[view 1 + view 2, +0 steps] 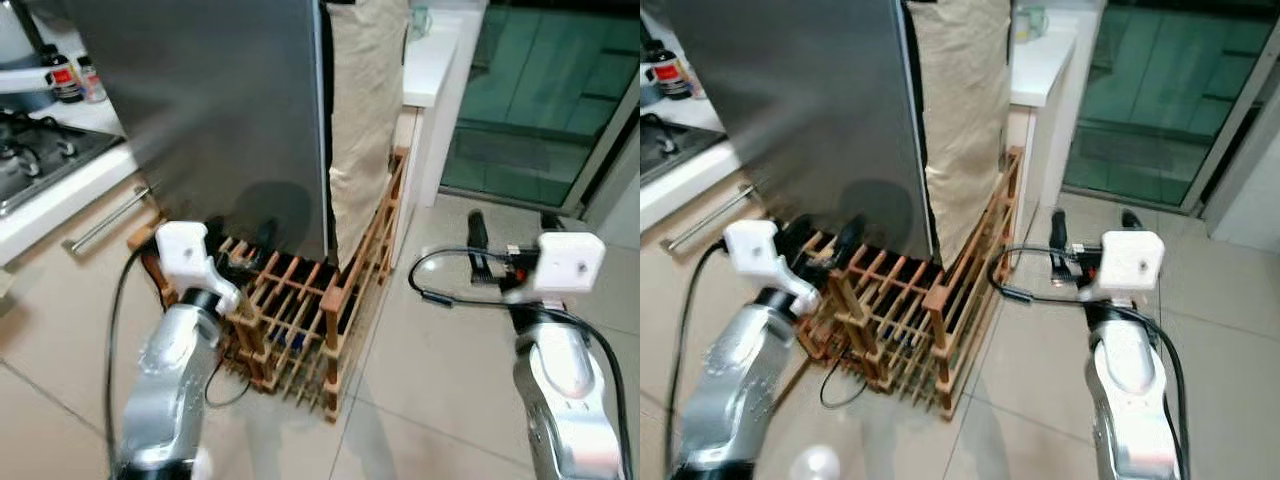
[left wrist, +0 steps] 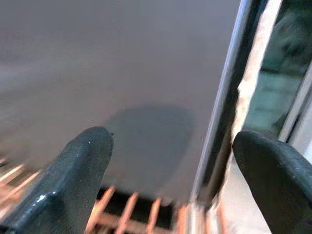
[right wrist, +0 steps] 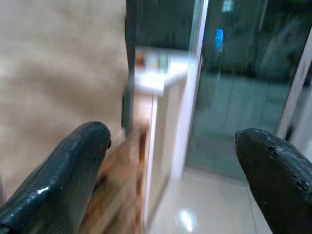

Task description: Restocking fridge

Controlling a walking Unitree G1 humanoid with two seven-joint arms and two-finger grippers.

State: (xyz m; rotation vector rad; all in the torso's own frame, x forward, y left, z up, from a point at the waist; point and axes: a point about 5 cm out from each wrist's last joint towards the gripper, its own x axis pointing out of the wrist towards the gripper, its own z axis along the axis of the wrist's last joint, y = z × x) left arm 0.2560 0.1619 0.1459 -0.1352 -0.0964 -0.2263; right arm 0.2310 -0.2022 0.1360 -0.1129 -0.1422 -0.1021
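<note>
Slatted wooden wine rack (image 1: 300, 330) sits on the beige tiled floor (image 1: 440, 400). Crumpled tan cover hangs over the fridge's side above it. White countertop (image 1: 432, 55) behind, glass sliding door (image 1: 540, 100) beside it. Gas stove (image 1: 35, 155) with small dark sauce bottles (image 1: 62, 75) nearby.

Wooden rack (image 1: 300, 320) apparently against fridge door (image 1: 210, 110).

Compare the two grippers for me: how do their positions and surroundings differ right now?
The left gripper reaches over the wooden rack, close to the grey fridge door; the right gripper hangs over bare tiled floor, away from both. The left gripper faces the door panel; the right gripper faces the beige cloth and glass door. Both are open and hold nothing.
</note>
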